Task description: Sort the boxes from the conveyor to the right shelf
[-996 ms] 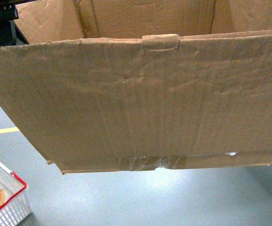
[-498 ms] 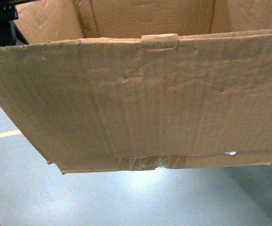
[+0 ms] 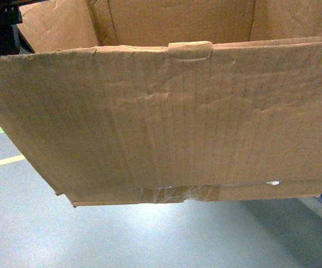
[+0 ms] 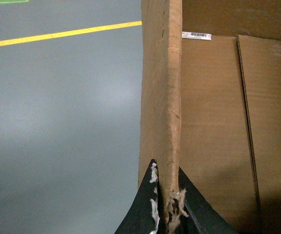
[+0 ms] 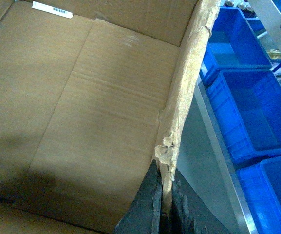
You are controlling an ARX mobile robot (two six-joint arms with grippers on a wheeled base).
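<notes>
Box point(image 3: 166, 123) hangs above grey floor point(image 3: 149, 240), each side wall pinched by left pincer point(image 4: 168, 204) and right pincer point(image 5: 165, 204). Level carrying should spare the torn edges.

left gripper point(image 4: 168, 214): black, wedge-shaped fingers flecked with pale fibre scraps. right gripper point(image 5: 165, 209): dark matte tapered fingers with ridged inner faces.

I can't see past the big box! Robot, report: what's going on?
Left hand shut on cardboard box wall. Right hand shut on opposite wall. Box held above grey floor. Blue bins close on right.
</notes>
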